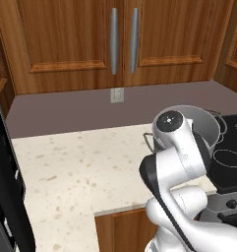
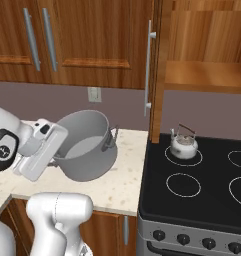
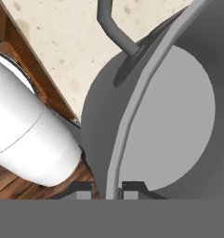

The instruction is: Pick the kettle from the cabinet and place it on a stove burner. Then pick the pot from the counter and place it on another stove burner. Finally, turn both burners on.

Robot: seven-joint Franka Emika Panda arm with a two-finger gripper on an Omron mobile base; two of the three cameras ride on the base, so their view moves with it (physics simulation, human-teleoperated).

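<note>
Hand (image 3: 108,188) pinches tilted grey pot's (image 2: 87,150) rim.

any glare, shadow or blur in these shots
Right base view: kettle shows bright highlights, pot is evenly lit and sharp. Hand view: pot rim between the end effector tips, soft flat shading, no glare. Left base view: counter is evenly lit.

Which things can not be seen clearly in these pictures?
- Pot: left base view, the arm covers its front.
- Gripper: hand view, fingertips cut by the bottom edge astride the pot rim; contact unclear.
- Stove knobs: right base view, too small to read settings.
</note>
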